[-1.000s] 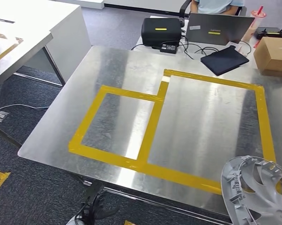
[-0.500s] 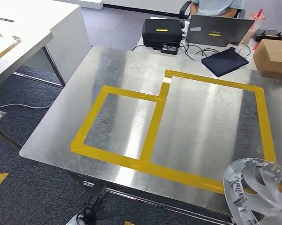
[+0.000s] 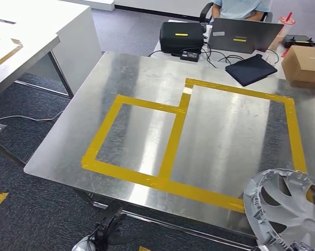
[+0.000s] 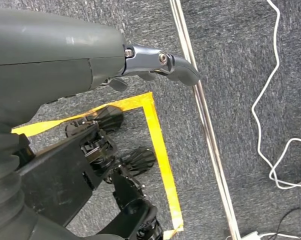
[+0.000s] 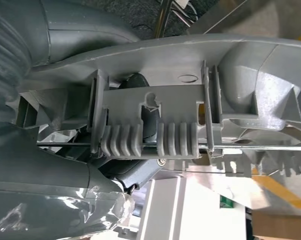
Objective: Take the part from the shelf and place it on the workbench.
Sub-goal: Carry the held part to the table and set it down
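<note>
Grey plastic, the part (image 3: 287,210) sits in the right hand's (image 5: 66,165) grasp, hanging over the workbench's (image 3: 148,78) near right corner, beside the larger taped square. The left hand (image 4: 156,62) dangles unclenched and empty above the floor.

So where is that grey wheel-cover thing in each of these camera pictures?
Head view: the wheel cover sits at the bottom right corner, over the metal workbench near edge.
Left wrist view: not in it; this camera looks down at the carpet.
Right wrist view: its ribbed grey back spans the picture, close up, held by the right hand.
Shared landmark: the yellow tape, seen again past the cover.
</note>
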